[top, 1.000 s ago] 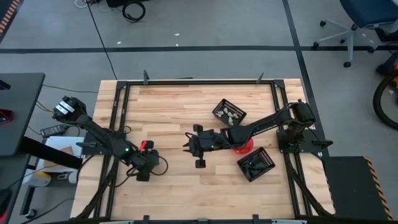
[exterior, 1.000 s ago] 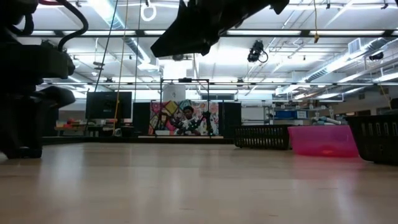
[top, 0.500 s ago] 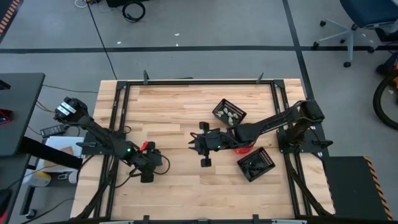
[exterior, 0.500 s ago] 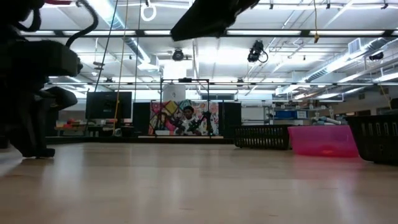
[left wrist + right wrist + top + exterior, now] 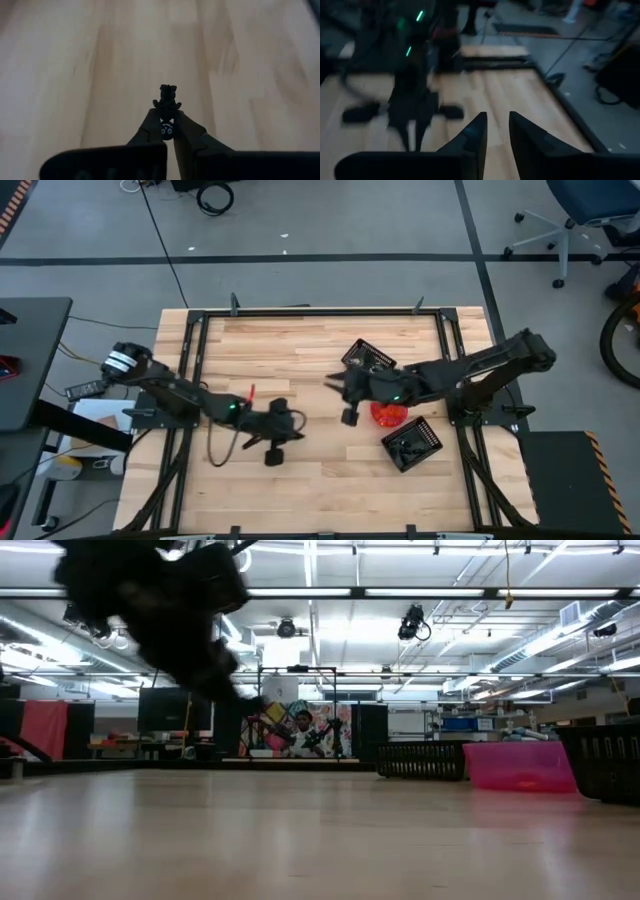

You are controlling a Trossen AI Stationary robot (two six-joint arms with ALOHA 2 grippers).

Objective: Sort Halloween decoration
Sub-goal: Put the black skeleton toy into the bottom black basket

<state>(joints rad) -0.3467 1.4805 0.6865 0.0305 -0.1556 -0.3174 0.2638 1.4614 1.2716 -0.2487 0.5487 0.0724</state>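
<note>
Left wrist view: my left gripper (image 5: 167,121) pinches one black trinket (image 5: 166,98) above the bench's middle. Right gripper (image 5: 497,131), fingers apart and empty, hangs beside the baskets (image 5: 411,444). Sorting nearly finished, I judge.

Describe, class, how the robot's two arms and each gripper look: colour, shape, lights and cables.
Both arms are dark, slim and jointed. The left arm shows a green light and a looping black cable, and has a pale base end. The left gripper and right gripper each have two dark tapered fingers. The right arm also shows a green light.
</note>
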